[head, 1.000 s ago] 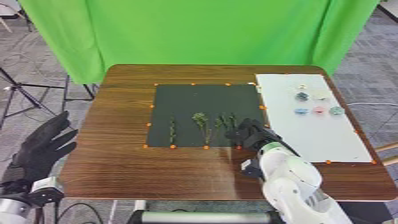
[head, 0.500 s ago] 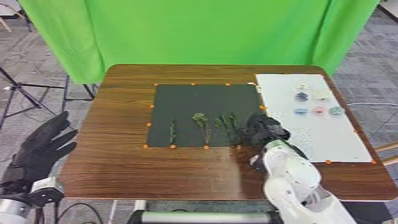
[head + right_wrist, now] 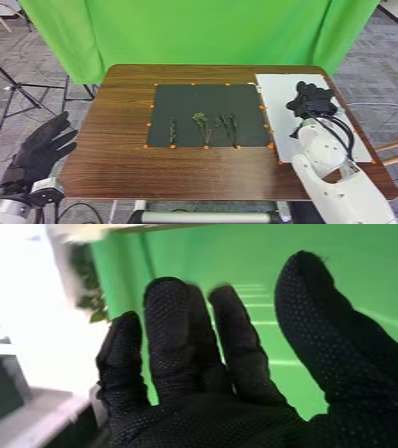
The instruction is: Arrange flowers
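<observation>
White sheet: I have the right hand positioned over it, fingers straight and spread, thumb set apart, pinching nothing. Stems lie on the dark mat, to the left of that hand and generally nearer the robot, their long axes running roughly front to back. Of my two hands, the right is nearer the sheet; the left hand is beside the table, fingers extended. I judge the next step to be a pickup at the sheet, followed by leftward transfer toward the stems' far ends.
</observation>
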`<state>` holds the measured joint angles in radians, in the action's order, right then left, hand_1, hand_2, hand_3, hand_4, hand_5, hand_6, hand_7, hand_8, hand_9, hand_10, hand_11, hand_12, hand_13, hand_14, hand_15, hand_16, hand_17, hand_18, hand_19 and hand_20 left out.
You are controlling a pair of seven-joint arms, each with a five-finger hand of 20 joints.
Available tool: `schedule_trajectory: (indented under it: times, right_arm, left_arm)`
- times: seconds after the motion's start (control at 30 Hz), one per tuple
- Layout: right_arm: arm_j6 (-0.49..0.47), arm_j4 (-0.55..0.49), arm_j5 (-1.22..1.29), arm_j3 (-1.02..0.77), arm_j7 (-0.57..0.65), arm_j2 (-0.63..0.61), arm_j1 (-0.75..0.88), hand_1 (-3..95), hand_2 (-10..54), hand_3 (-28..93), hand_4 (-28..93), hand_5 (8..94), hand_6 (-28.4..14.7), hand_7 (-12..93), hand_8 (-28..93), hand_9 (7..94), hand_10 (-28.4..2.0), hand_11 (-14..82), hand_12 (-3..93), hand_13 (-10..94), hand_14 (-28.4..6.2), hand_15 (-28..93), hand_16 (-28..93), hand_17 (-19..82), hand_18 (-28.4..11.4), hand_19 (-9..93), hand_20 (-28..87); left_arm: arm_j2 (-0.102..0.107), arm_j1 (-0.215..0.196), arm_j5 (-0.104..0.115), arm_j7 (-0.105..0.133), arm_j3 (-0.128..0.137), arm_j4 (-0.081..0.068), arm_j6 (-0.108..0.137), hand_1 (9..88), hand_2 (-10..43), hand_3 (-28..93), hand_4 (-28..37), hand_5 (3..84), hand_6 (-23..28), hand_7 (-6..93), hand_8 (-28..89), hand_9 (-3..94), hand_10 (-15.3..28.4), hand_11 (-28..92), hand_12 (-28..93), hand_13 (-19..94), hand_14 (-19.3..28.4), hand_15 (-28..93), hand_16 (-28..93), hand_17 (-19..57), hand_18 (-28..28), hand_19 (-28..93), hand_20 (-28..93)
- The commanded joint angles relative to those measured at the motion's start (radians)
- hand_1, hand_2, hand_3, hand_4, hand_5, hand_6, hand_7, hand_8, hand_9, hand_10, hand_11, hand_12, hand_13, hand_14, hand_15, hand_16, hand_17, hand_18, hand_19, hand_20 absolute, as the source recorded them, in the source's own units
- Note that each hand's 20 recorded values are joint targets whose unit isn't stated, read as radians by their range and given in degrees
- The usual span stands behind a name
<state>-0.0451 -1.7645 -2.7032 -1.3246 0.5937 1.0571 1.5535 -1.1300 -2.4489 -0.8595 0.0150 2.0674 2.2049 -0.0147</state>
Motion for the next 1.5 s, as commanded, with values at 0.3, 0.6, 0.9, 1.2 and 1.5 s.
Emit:
schedule_trajectory:
  times: [0.3,0.6,0.9,1.2,1.5]
  right_arm:
    - [-0.001,0.157,-0.048,0.084,-0.047,-0.084,-0.028,35.9,-9.5,85,-28,42.7,-0.2,34,-17,50.1,-6.8,19.7,20.9,54,-6.6,67,21,16,-18.9,73,49]
    - [0.013,0.176,-0.036,0.104,-0.036,-0.09,-0.043,53.2,-9.5,80,-28,61.7,3.8,56,6,79.1,-6.3,23.1,52.2,73,1.4,55,43,26,-19.7,75,51]
    - [0.063,0.073,0.02,0.093,-0.079,-0.094,-0.032,54.4,-9.5,82,-28,67.8,2.9,53,9,82.4,-5.5,22.8,53.9,77,2.5,54,45,29,-19.0,75,51]
    - [0.125,-0.033,0.059,0.224,-0.192,0.003,-0.159,54.1,-9.5,82,-28,68.0,3.1,53,10,82.9,-5.3,21.8,54.9,78,1.7,54,46,28,-18.9,75,51]
    - [0.117,0.004,0.048,0.424,-0.34,0.192,-0.305,53.5,-9.5,82,-28,67.8,3.4,53,10,83.1,-5.0,21.2,55.2,78,1.5,55,46,28,-18.8,75,51]
  left_arm:
    - [-0.003,-0.005,0.001,0.008,0.006,0.0,0.003,22.9,-3.8,70,-28.3,20.8,0.6,19.7,-10,17.0,8.4,12,19,14,11.5,18,5,-10.5,19.2,38,8]
    - [0.008,-0.003,0.002,0.008,0.019,-0.001,-0.001,22.7,-3.8,70,-28.3,20.9,0.6,19.6,-10,17.0,8.3,12,19,14,11.5,19,5,-10.5,19.2,38,8]
    - [0.025,-0.017,0.011,0.017,0.063,0.01,0.002,22.8,-3.7,70,-28.3,20.8,0.5,19.7,-10,17.0,8.4,12,19,14,11.5,19,5,-10.5,19.2,38,8]
    - [0.08,-0.038,-0.009,-0.009,0.142,0.02,-0.006,22.7,-3.9,71,-28.3,20.9,0.6,19.6,-10,17.3,8.5,12,19,14,11.5,19,5,-10.5,19.2,38,8]
    - [0.086,-0.047,0.005,-0.015,0.164,0.023,-0.001,22.6,-4.1,71,-28.3,21.0,0.6,19.6,-10,17.3,8.3,12,19,14,11.4,19,5,-10.4,19.2,38,8]
